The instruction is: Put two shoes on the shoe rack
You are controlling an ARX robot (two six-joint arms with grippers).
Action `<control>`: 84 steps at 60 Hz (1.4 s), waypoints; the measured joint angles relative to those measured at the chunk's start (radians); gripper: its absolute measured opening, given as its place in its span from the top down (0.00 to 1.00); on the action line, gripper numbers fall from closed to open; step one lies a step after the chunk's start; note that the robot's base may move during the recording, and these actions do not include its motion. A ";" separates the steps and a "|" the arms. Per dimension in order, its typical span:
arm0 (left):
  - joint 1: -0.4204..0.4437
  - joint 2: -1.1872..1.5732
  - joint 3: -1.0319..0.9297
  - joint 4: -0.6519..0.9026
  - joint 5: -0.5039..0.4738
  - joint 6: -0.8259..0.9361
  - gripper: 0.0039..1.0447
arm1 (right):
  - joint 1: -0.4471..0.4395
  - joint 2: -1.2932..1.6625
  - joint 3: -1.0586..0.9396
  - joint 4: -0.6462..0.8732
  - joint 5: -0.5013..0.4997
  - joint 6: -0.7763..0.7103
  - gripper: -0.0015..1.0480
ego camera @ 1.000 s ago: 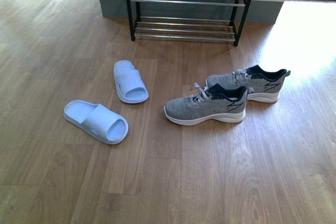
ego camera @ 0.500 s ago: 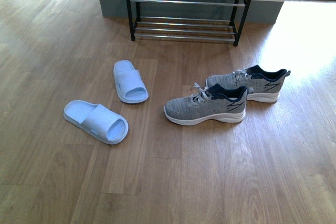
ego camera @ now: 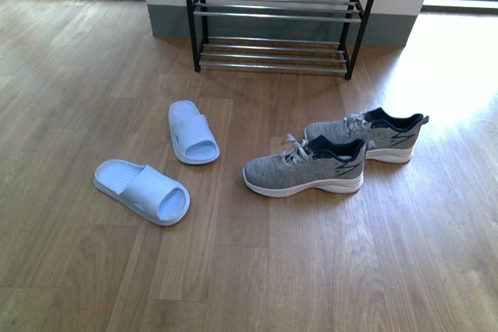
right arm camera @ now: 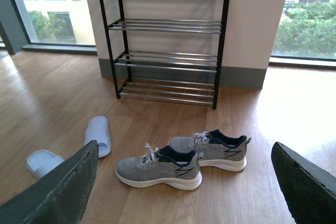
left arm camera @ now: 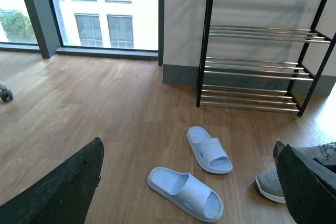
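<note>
- Left gripper [left arm camera: 191,148]: jaws spread wide, with nothing between the dark fingers [left arm camera: 63,192]. The right gripper [right arm camera: 184,147] is likewise wide apart and holds nothing. Neither arm shows in the front view.
- Near sneaker [ego camera: 303,169] and far sneaker [ego camera: 369,134]: upright on the wooden floor [ego camera: 311,270], right of centre, toes pointing left. They are staggered and close together; whether they touch cannot be told.
- Far slipper [ego camera: 192,131] and near slipper [ego camera: 142,190]: left of the sneakers, sole down, apart from each other.
- Shoe rack [ego camera: 272,17]: against the wall [right arm camera: 252,24], beyond all four shoes and well apart from them.
- Open floor lies between the rack's lowest rods and the shoes, and between slippers and sneakers.
- Windows [left arm camera: 105,9] flank the wall, and a small wheel [left arm camera: 5,94] sits at the room's left edge.
</note>
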 joint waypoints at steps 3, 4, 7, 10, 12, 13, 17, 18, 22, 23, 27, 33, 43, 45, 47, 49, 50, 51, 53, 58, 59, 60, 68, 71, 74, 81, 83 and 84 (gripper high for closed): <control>0.000 0.000 0.000 0.000 0.000 0.000 0.09 | 0.000 0.000 0.000 0.000 0.000 0.000 0.09; 0.000 0.000 0.000 0.000 0.000 0.000 0.09 | 0.000 0.000 0.000 0.000 0.000 0.000 0.09; 0.000 0.000 0.000 0.000 0.000 0.000 0.09 | 0.000 0.000 0.000 0.000 0.000 0.000 0.09; 0.000 0.000 0.000 0.000 0.000 0.000 0.09 | 0.000 0.000 0.000 0.000 0.000 0.000 0.09; 0.000 0.000 0.000 0.000 0.000 0.000 0.09 | 0.000 0.000 0.000 0.000 0.000 0.000 0.09; 0.000 0.000 0.000 0.000 0.000 0.000 0.09 | 0.000 0.000 0.000 0.000 0.000 0.000 0.09; 0.000 0.000 0.000 0.000 0.000 0.000 0.09 | 0.000 0.000 0.000 0.000 0.000 0.000 0.09; 0.000 0.000 0.000 0.000 0.000 0.000 0.09 | 0.000 0.000 0.000 0.000 0.000 0.000 0.09; 0.000 0.000 0.000 0.000 0.000 0.000 0.09 | 0.000 0.000 0.000 0.000 0.000 0.000 0.09; 0.000 0.000 0.000 0.000 0.000 0.000 0.09 | 0.000 0.000 0.000 0.000 0.000 0.000 0.09; 0.000 0.000 0.000 0.000 0.000 0.000 0.09 | 0.000 0.000 0.000 0.000 0.000 0.000 0.09; 0.000 0.000 0.000 0.000 0.000 0.000 0.09 | 0.000 0.000 0.000 0.000 0.000 0.000 0.09; 0.000 0.000 0.000 0.000 0.000 0.000 0.09 | 0.000 0.000 0.000 0.000 0.000 0.000 0.09; 0.000 0.000 0.000 0.000 0.000 0.000 0.09 | 0.000 0.000 0.000 0.000 0.000 0.000 0.09; 0.000 0.000 0.000 0.000 0.000 0.000 0.09 | 0.000 0.000 0.000 0.000 0.000 0.000 0.09; 0.000 0.000 0.000 0.000 0.000 0.000 0.09 | 0.000 0.000 0.000 0.000 0.000 0.000 0.09; 0.000 0.000 0.000 0.000 0.000 0.000 0.09 | 0.000 0.000 0.000 0.000 0.000 0.000 0.09; 0.000 0.000 0.000 0.000 0.000 0.000 0.09 | 0.000 0.000 0.000 0.000 0.000 0.000 0.09; 0.000 0.000 0.000 0.000 0.000 0.000 0.09 | 0.000 0.000 0.000 0.000 0.000 0.000 0.09; 0.000 0.000 0.000 0.000 0.000 0.000 0.09 | 0.000 0.000 0.000 0.000 0.000 0.000 0.09; 0.000 0.000 0.000 0.000 0.000 0.000 0.09 | 0.000 0.000 0.000 0.000 0.000 0.000 0.09; 0.000 0.000 0.000 0.000 0.000 0.000 0.09 | 0.000 0.000 0.000 0.000 0.000 0.000 0.09; 0.000 0.000 0.000 0.000 0.000 0.000 0.09 | 0.000 0.000 0.000 0.000 0.000 0.000 0.09; 0.000 0.000 0.000 0.000 0.000 0.000 0.09 | 0.000 0.000 0.000 0.000 0.000 0.000 0.09; 0.000 0.000 0.000 0.000 0.000 0.000 0.09 | 0.000 0.000 0.000 0.000 0.000 0.000 0.09; 0.000 0.000 0.000 0.000 0.000 0.000 0.09 | 0.000 0.000 0.000 0.000 0.000 0.000 0.09; 0.000 0.000 0.000 0.000 0.000 0.000 0.09 | 0.000 0.000 0.000 0.000 0.000 0.000 0.09; 0.000 0.000 0.000 0.000 0.000 0.000 0.09 | 0.000 0.000 0.000 0.000 0.000 0.000 0.09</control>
